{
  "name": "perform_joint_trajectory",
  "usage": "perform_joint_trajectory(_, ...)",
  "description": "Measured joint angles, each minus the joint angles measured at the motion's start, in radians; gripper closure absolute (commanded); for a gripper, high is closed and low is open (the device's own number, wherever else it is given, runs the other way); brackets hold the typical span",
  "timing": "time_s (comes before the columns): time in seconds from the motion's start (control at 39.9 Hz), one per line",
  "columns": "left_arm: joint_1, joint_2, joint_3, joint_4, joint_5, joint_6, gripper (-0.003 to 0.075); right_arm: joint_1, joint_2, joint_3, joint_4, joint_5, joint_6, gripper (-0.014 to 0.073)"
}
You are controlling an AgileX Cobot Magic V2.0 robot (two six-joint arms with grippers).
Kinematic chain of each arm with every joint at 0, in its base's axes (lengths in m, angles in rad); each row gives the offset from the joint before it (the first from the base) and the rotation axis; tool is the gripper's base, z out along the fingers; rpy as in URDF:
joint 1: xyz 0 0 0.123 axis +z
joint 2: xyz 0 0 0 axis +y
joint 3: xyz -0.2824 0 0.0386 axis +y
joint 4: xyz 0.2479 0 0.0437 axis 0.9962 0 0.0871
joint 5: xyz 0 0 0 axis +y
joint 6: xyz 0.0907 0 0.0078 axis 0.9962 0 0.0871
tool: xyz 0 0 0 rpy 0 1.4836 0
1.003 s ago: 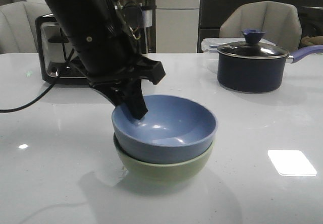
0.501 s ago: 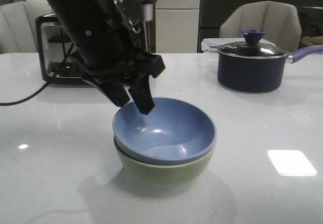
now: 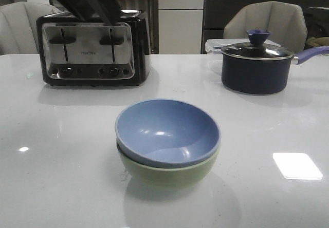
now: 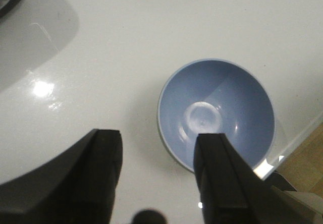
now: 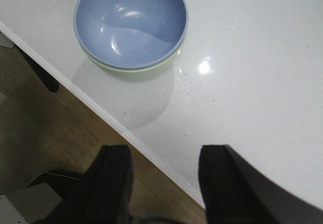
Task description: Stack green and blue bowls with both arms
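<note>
Two matte round bowls sitting nested at the lower centre of the front frame: dusty blue bowl (image 3: 168, 132) resting inside pale sage green bowl (image 3: 167, 170), both on the glossy white table (image 3: 267, 120), well apart from the chrome toaster (image 3: 91, 48) at upper left and the dark lidded saucepan (image 3: 257, 66) at upper right. Looking stiff and fairly light, probably hard enough to chip if dropped, with smooth walls likely to be slipping under a flat pad; pinching over the rim, one finger inside and one outside, seeming the surest hold. Left gripper (image 4: 157, 171) hanging above and beside the stack with jaws spread, pinching nothing. Right gripper (image 5: 164, 183) hovering over the table edge, near the bowls, fingers likewise apart and empty. Stacking appearing finished.
</note>
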Motion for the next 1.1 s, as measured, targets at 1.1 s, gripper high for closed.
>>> perform_joint_trajectory(1.1,0.0,-0.734,0.563,0.076,0.015,0.0,0.0491,0.0,0.0,0.0,0.0,0.0,0.0,0.0303)
